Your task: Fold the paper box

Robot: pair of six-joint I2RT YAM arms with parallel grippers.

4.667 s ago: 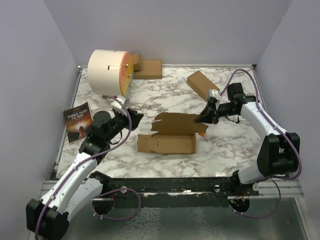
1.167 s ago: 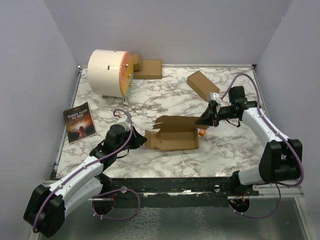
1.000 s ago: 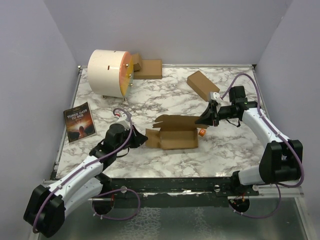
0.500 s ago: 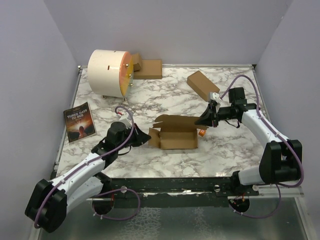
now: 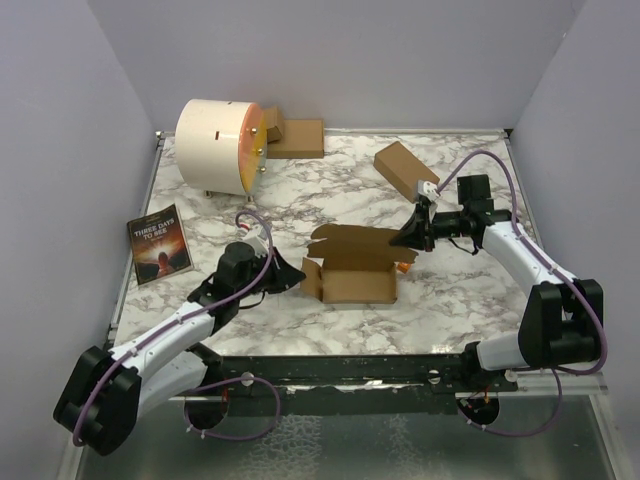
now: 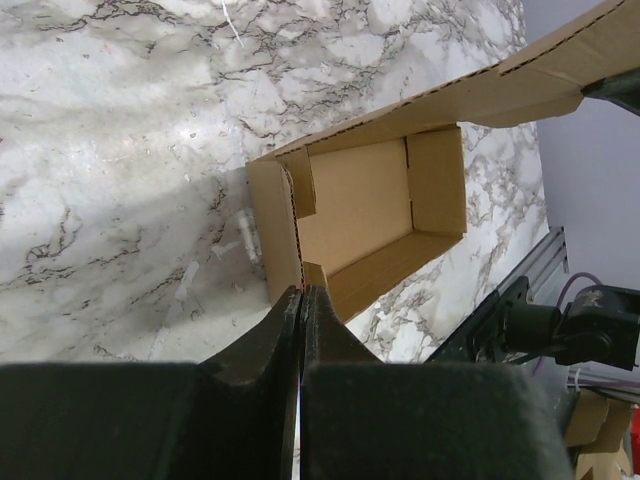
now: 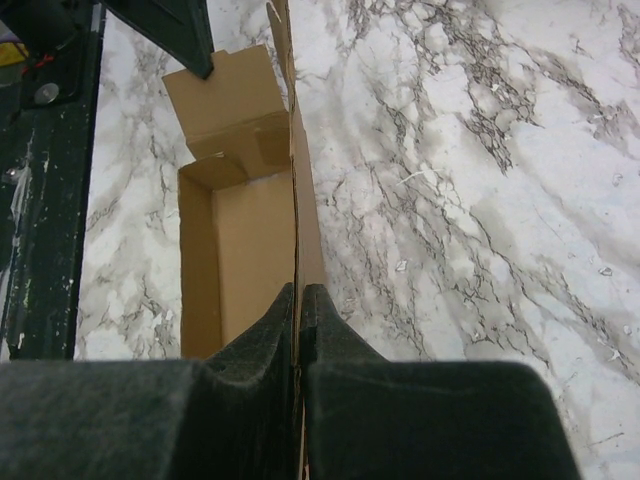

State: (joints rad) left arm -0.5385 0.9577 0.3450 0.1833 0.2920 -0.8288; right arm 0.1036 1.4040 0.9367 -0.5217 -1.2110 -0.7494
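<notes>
The paper box (image 5: 355, 285) of plain brown cardboard lies mid-table as a half-formed open tray with its rear panel raised. My left gripper (image 5: 297, 275) is shut with nothing between its fingers. Its tips press against the box's left end flap (image 6: 272, 225), which stands upright. In the left wrist view the tray's inside (image 6: 365, 195) shows beyond the left gripper's tips (image 6: 302, 292). My right gripper (image 5: 403, 240) is shut on the thin edge of the raised rear panel (image 7: 296, 150). That panel runs straight between the right gripper's jaws (image 7: 298, 290), with the tray (image 7: 245, 250) to its left.
A white drum with an orange face (image 5: 218, 145) stands at the back left, with flat cardboard pieces (image 5: 297, 137) behind it. A second brown carton (image 5: 405, 168) lies at the back right. A dark book (image 5: 158, 243) rests at the left edge. Grey walls close in three sides.
My left gripper has come down and a little to the right, pushing the box's left end flap up and inward. The box now looks shorter. The right gripper has kept its hold and barely moved.
</notes>
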